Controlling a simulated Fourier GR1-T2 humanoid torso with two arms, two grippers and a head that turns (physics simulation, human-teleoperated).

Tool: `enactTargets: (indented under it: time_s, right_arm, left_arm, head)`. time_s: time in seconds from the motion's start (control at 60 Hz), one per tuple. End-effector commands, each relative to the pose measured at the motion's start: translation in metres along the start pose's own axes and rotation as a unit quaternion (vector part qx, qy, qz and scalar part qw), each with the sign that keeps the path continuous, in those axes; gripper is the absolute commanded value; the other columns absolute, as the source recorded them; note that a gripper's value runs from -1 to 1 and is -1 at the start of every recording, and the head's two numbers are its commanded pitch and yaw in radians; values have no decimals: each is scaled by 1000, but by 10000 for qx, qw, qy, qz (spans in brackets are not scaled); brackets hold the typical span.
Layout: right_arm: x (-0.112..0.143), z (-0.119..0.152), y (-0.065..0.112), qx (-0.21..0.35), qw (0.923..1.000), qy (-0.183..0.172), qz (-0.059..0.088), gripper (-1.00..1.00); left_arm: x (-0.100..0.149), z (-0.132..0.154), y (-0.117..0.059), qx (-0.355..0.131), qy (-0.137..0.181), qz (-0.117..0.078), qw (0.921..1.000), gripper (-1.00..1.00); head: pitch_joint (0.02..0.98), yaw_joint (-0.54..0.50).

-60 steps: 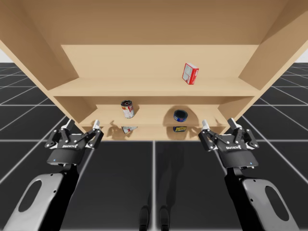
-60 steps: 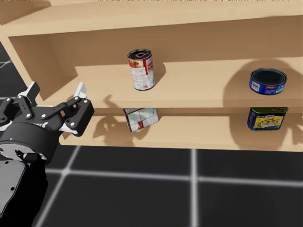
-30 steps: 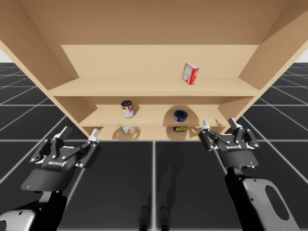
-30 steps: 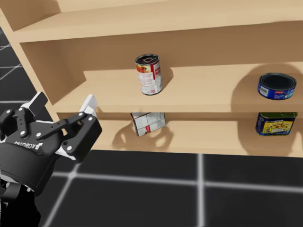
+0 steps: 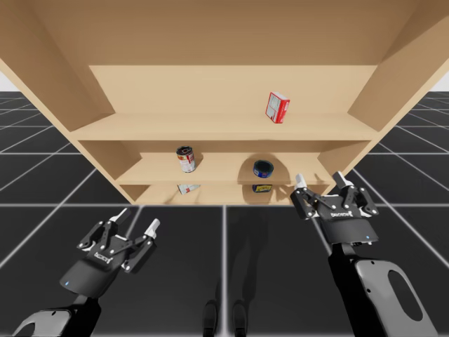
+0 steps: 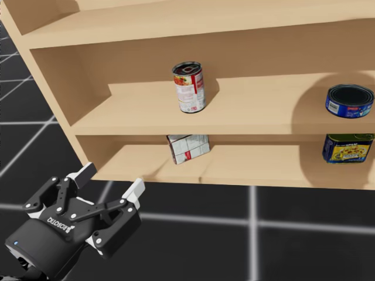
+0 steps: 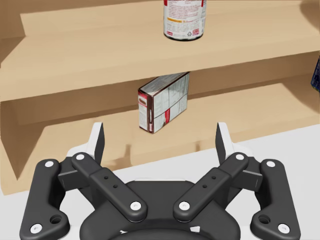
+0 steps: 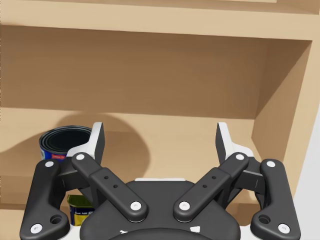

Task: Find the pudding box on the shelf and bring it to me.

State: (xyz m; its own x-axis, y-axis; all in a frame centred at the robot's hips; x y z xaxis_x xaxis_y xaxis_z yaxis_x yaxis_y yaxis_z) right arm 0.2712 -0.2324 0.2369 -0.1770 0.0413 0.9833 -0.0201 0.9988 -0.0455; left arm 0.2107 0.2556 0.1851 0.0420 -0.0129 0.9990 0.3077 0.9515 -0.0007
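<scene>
A small box (image 6: 187,148) with a dark red edge and white printed faces leans tilted on the lowest shelf, under the red-and-white can (image 6: 189,86). In the left wrist view this box (image 7: 164,102) stands ahead of my open left gripper (image 7: 160,135), well apart from it. From above, my left gripper (image 5: 137,219) hangs low, in front of the shelf and left of the box (image 5: 188,188). My right gripper (image 5: 320,180) is open and empty at the right end of the lower shelves. A red box (image 5: 277,107) stands tilted on the top shelf.
The wooden shelf unit (image 5: 224,126) has three boards and slanting side walls. A flat blue can (image 5: 263,168) lies on the middle board, with a blue-and-yellow tin (image 5: 262,188) below it, both to the left of the right gripper (image 8: 160,132). Dark grid floor lies in front.
My left arm has dropped and drawn back from the shelf's left end, still open. My head has turned a little, shifting the shelf view. The right arm has stayed put.
</scene>
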Motion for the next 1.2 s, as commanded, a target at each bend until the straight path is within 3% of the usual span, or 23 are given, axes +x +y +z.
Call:
enactTargets:
  time_s: [0.017, 0.1, 0.167, 0.55, 0.85, 1.0, 1.033, 1.2]
  right_arm:
    - [0, 0, 1, 33, 10000, -9, -25, -1000]
    - [0, 0, 1, 38, 10000, -14, -56, -1000]
    - [0, 0, 1, 37, 10000, -9, -49, -1000]
    - [3, 0, 1, 71, 9999, -65, -83, -1000]
    - [4, 1, 0, 76, 9999, -65, -140, -1000]
    - [4, 1, 0, 76, 9998, -66, -153, -1000]
    - [4, 2, 1, 78, 9998, -63, -154, -1000]
    - [4, 2, 0, 83, 9998, -63, -162, -1000]
  left_arm:
    - [-26, -17, 6, -177, 90, 0, 9998, -1000]
    - [-32, -31, 10, -194, 114, -141, 9996, -1000]
    - [-34, -45, 12, -301, 148, -55, 9994, -1000]
    - [-41, -107, 15, -474, 346, -265, 9979, -1000]
    - [-47, -149, 15, -609, 507, -104, 9968, -1000]
    - [-51, -167, 14, -646, 570, 155, 9962, -1000]
    - [-52, -172, 13, -616, 571, 72, 9964, -1000]
    - [-55, -185, 8, -681, 667, 109, 9954, -1000]
  head:
    - [708, 233]
    - [708, 241]
    - [707, 243]
    - [705, 255]
    - [708, 250]
    - [712, 245]
    - [712, 244]
    - [715, 237]
